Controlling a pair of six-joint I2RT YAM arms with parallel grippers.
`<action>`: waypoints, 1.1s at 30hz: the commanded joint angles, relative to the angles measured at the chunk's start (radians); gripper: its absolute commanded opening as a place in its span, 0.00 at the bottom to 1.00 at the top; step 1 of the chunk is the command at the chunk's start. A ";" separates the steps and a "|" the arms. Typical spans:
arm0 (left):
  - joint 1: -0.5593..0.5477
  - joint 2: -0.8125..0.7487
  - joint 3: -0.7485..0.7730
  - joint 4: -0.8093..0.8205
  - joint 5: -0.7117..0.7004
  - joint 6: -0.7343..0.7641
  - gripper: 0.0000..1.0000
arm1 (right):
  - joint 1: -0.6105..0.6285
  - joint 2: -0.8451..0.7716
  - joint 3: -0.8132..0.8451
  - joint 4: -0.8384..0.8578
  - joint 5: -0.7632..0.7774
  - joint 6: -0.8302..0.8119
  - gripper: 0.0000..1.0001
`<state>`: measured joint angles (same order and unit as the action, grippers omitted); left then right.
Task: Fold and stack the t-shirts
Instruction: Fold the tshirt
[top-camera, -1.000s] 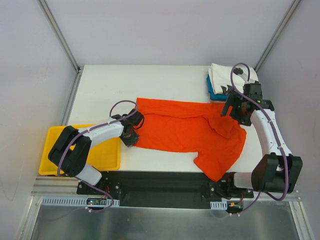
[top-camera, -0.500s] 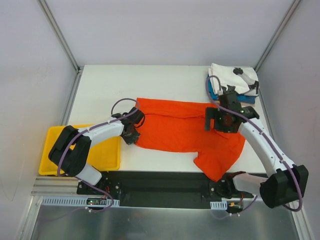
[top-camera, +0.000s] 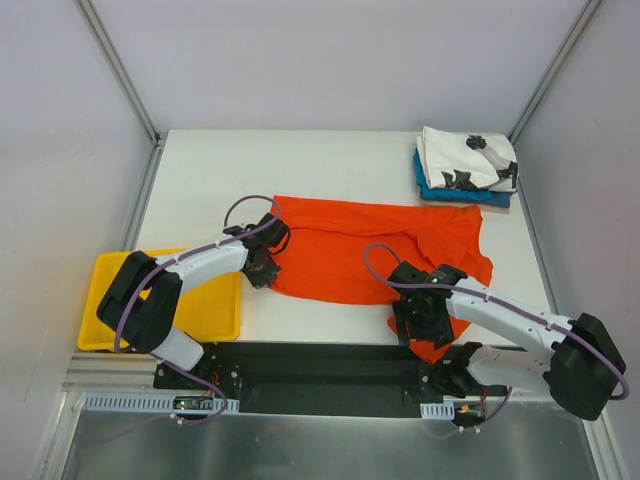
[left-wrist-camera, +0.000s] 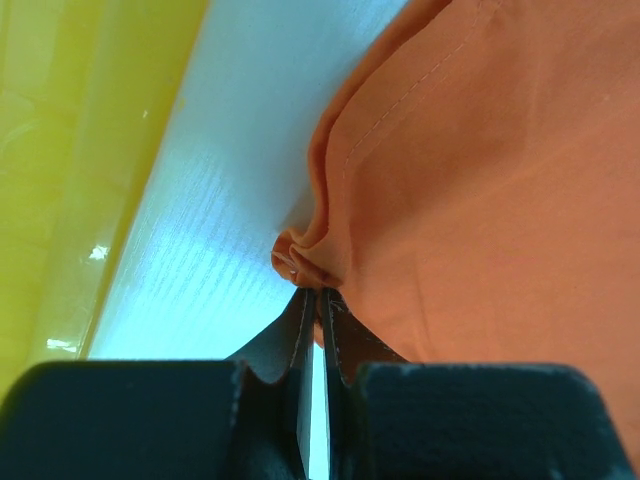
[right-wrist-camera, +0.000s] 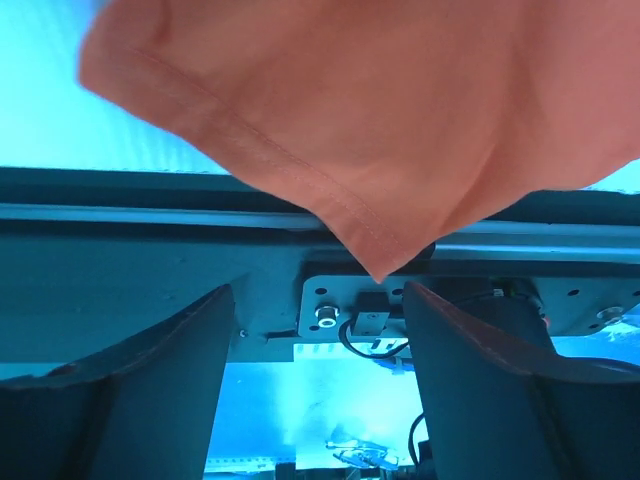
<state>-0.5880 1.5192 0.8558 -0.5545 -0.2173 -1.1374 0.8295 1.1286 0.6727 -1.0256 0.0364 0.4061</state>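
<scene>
We see the orange-red t-shirt (top-camera: 370, 250) spread across the middle of the white desk (top-camera: 250, 165), one sleeve trailing toward the desk's near edge on the right side, where its tip hangs just over that edge. The left pincer (top-camera: 266, 268) sits at the shirt's left edge, and in the left wrist view its fingers (left-wrist-camera: 335, 335) are pressed together on a small bunched fold of the orange cloth (left-wrist-camera: 480, 170), just beside the bare desk surface (left-wrist-camera: 220, 250). The right pincer (top-camera: 418, 318) is low over the trailing sleeve at the near edge; in the right wrist view its fingers (right-wrist-camera: 480, 360) stand apart with the sleeve's hemmed corner (right-wrist-camera: 370, 150) hanging between them, though we cannot tell whether either finger touches the cloth. At the far right corner of the desk the white t-shirt with black marks (top-camera: 468, 157) lies folded on top of the teal-blue t-shirt (top-camera: 470, 195). A yellow tray (top-camera: 210, 315) rests by the desk's near left corner.
</scene>
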 joint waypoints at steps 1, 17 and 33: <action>-0.003 -0.028 0.011 -0.007 -0.011 0.010 0.00 | 0.026 0.048 -0.034 0.073 -0.027 0.082 0.69; -0.007 -0.025 0.045 -0.007 0.004 0.042 0.00 | 0.026 0.310 0.033 0.012 0.155 0.146 0.31; -0.007 -0.050 0.031 -0.007 0.001 0.044 0.00 | 0.023 0.367 0.110 0.076 0.077 -0.080 0.35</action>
<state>-0.5896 1.5009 0.8749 -0.5541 -0.2111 -1.1069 0.8421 1.5173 0.7635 -0.9726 0.2035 0.4408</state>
